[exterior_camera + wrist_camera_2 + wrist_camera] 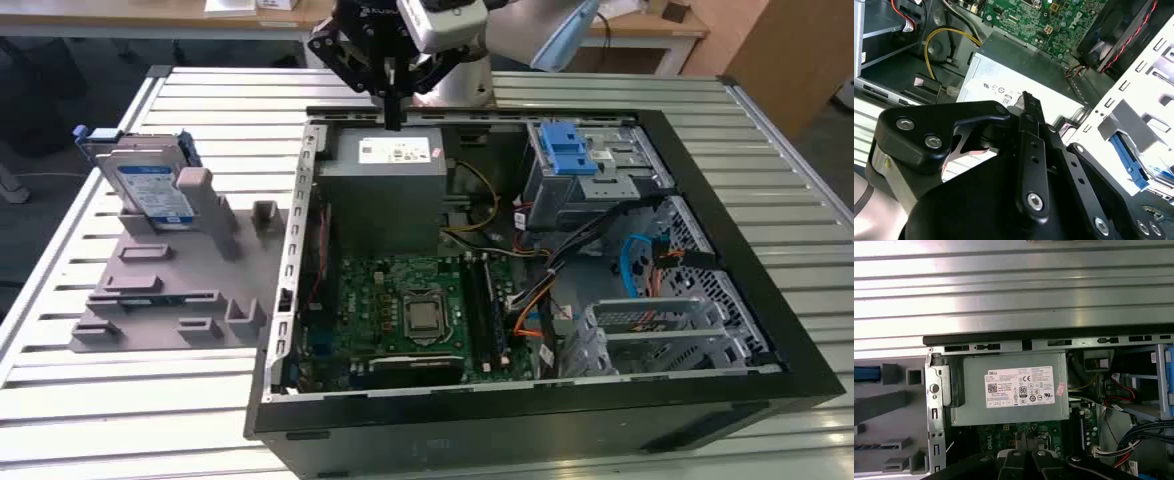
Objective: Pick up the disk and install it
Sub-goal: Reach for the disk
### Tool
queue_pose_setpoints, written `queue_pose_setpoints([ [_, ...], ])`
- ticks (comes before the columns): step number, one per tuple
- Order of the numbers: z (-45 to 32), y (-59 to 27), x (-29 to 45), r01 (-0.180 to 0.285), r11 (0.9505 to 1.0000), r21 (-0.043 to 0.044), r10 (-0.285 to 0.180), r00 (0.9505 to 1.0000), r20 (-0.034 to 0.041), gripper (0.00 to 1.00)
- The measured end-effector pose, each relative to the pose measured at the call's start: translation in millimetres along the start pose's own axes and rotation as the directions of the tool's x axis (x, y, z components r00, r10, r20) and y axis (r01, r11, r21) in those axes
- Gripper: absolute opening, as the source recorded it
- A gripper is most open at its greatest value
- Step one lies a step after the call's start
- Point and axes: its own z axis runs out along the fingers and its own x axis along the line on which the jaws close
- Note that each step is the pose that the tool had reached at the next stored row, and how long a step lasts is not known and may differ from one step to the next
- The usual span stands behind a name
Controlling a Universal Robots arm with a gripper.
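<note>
The disk stands on edge in a grey holder on the slatted table, at the exterior view's left of the open computer case. Its blue-and-white label faces forward and blue rails run along its edges. My gripper hangs over the case's far edge, above the grey metal box with a white sticker, well apart from the disk. The black fingers are pressed together with nothing between them. In the first wrist view the fingertips sit over the green board, near that grey box.
Inside the case lie a green motherboard, bundles of cables and a silver cage with a blue latch at the far right. A second metal cage sits near right. The table's edge runs just left of the holder.
</note>
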Motion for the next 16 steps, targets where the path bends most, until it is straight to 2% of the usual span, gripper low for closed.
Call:
queue_pose_setpoints([
  [7,-0.1,0.0,0.8,0.0,1.0,0.0001,0.0,1.0,0.0,0.11],
  [16,-0.3,-0.6,8.8,0.0,1.0,0.0,0.0,1.0,-0.0001,0.11],
])
